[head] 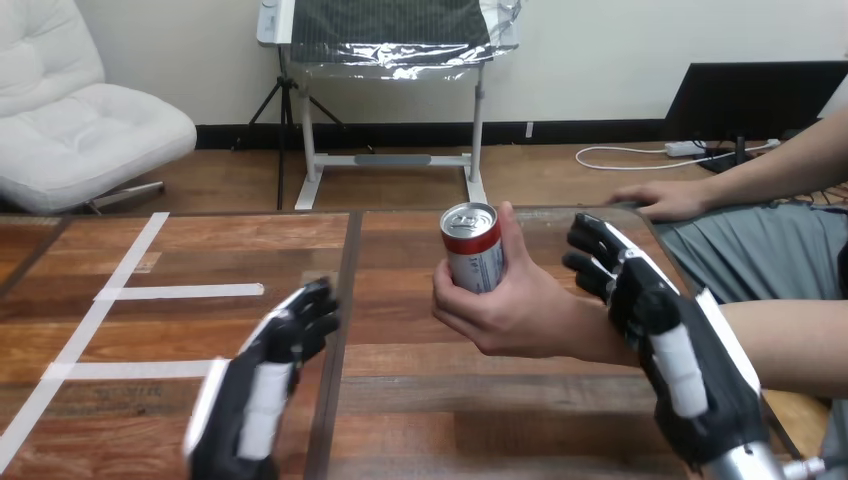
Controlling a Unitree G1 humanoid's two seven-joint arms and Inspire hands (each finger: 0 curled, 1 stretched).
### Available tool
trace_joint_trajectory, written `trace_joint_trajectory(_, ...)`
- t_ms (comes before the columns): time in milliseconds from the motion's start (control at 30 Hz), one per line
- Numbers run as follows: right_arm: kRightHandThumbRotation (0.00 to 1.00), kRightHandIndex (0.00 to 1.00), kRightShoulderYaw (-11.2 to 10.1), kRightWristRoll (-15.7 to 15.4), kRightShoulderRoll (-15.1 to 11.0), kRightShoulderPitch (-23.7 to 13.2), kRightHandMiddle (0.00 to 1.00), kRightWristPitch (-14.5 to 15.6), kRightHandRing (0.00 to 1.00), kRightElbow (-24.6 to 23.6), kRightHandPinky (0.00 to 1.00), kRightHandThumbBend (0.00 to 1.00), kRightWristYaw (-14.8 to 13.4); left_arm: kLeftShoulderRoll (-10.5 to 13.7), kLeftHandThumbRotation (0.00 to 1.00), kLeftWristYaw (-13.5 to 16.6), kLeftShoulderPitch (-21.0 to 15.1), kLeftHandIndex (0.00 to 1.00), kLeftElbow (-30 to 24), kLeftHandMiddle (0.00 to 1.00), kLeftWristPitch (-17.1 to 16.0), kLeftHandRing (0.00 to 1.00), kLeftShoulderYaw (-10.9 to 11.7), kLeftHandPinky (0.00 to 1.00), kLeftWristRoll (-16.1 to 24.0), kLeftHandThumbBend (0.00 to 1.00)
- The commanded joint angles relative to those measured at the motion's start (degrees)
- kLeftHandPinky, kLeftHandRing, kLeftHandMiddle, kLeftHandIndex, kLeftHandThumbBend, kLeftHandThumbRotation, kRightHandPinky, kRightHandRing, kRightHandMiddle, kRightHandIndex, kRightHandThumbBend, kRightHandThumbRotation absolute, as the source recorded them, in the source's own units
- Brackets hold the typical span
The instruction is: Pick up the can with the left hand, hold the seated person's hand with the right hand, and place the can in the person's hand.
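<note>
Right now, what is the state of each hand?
Left hand: open, holding nothing.
Right hand: beside the person's wrist; open, holding nothing.

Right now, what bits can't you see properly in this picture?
All in the head view:
1. The can: its bottom half is hidden by the person's hand wrapped round it.
2. The right hand: it is beside the person's wrist with its back to the camera, so its palm is hidden.
3. The left hand: it is blurred, and its arm is cut off by the bottom edge.
</note>
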Motion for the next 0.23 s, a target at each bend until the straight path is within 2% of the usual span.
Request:
trace_joint_trajectory(0,1.0,0.91,0.99,8.03,3.24,2.29,0.92,-3.22,0.89,-18.06,0.87,0.96,1.58,-0.12,1.0,-2.12,1.9,0.81,-21.34,0.83,-3.76,0.83,0.75,0.8,-8.94,0.81)
trace_joint_trajectory(200,1.0,0.9,3.1,8.88,4.6,6.62,0.91,-2.78,0.9,-22.04,0.87,0.98,1.76,0.55,1.0,-3.15,4.69,0.8,-26.1,0.83,-2.31,0.83,0.14,0.78,-12.53,0.8)
